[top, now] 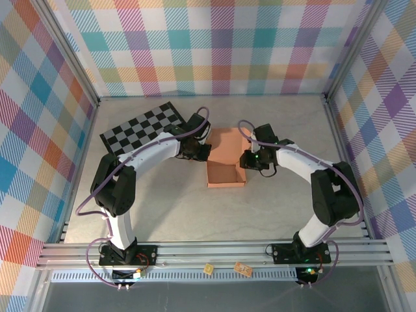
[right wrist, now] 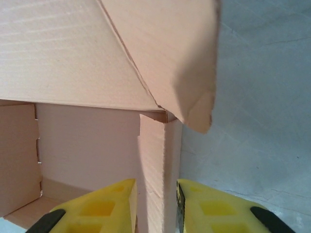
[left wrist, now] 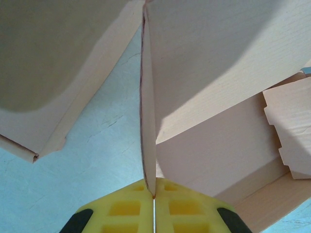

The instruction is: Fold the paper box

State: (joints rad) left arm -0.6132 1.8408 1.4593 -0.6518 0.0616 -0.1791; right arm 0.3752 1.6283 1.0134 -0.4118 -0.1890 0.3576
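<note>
The salmon paper box [top: 224,156] lies half folded in the middle of the table, its near part standing as an open tray. My left gripper [top: 203,151] is at the box's left side. In the left wrist view it [left wrist: 154,187] is shut on the thin edge of an upright flap [left wrist: 148,121]. My right gripper [top: 247,159] is at the box's right side. In the right wrist view it [right wrist: 155,187] has a yellow finger on each side of the doubled side wall [right wrist: 158,150], not yet pinching it, with a loose flap [right wrist: 184,63] hanging above.
A black-and-grey checkerboard mat [top: 144,127] lies at the back left, just behind the left arm. Plaid walls enclose the table on three sides. An aluminium rail [top: 214,250] runs along the near edge, with small tan pieces [top: 244,267] below it.
</note>
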